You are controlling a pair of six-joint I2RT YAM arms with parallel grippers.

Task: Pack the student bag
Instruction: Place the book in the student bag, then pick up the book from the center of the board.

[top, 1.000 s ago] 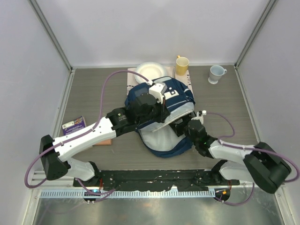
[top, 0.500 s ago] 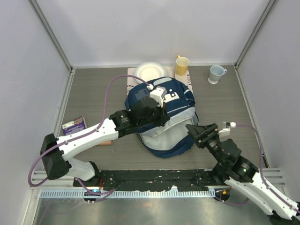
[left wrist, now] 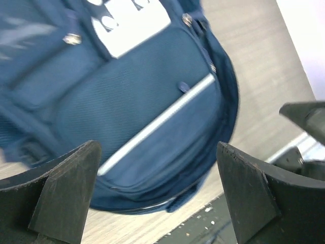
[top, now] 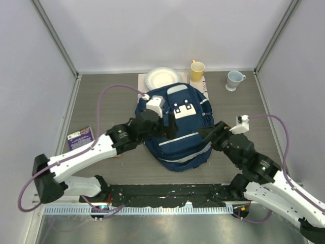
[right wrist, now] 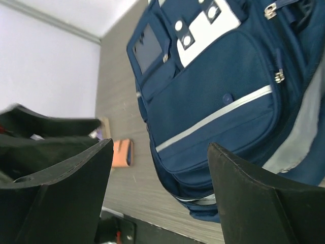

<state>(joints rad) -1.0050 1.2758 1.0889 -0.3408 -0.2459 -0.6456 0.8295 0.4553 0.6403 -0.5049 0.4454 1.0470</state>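
The student bag (top: 179,133) lies flat mid-table, navy with thin white stripes. Its front flap is down and the white buckled patch (top: 182,109) faces up. My left gripper (top: 166,131) hovers over the bag's left side, open and holding nothing. In the left wrist view the bag's front pocket (left wrist: 142,101) fills the gap above the open left gripper (left wrist: 160,198). My right gripper (top: 204,135) stands open at the bag's right edge. The right wrist view has the bag (right wrist: 213,101) beyond the open, empty right gripper (right wrist: 160,193), with pale grey lining (right wrist: 299,137) showing along one side.
A white plate (top: 162,77) sits on a paper sheet behind the bag. A yellow cup (top: 197,68) and a pale blue mug (top: 233,80) stand at the back right. A purple packet (top: 80,135) and an orange object (right wrist: 122,152) lie left of the bag.
The left gripper opened and let go of the bag's flap, which dropped shut over the grey lining. The left arm drew back left. The right arm swung out and now reaches toward the bag's right edge.
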